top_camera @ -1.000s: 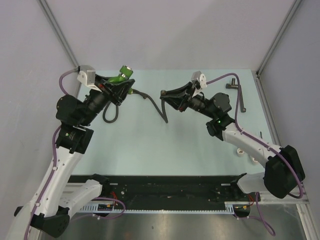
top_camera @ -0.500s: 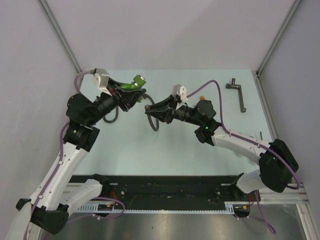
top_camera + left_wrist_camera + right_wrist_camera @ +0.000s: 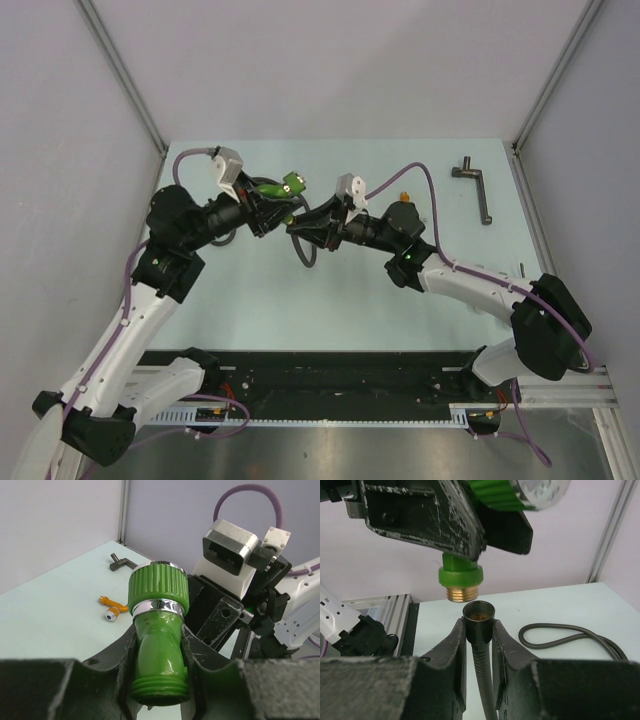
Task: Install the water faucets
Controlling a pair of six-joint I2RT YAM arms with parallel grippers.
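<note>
Pinching the green faucet [image 3: 158,587] between its two fingers, the left gripper [image 3: 160,652] holds it up in the air over the table [image 3: 50,615]. The fat green cap points away from the wrist camera. The right gripper [image 3: 478,630] is squeezed tight on the black hose [image 3: 480,614], just under the hose's round open end. In the right wrist view, the faucet's gold screw end hangs right above that open end, with a small gap between them, so they are not touching. The rest of the hose curls on the table behind. The orange faucet [image 3: 111,609] lies flat on the table, well apart from both grippers. A dark bent bar [image 3: 477,188] lies near the far right corner.
</note>
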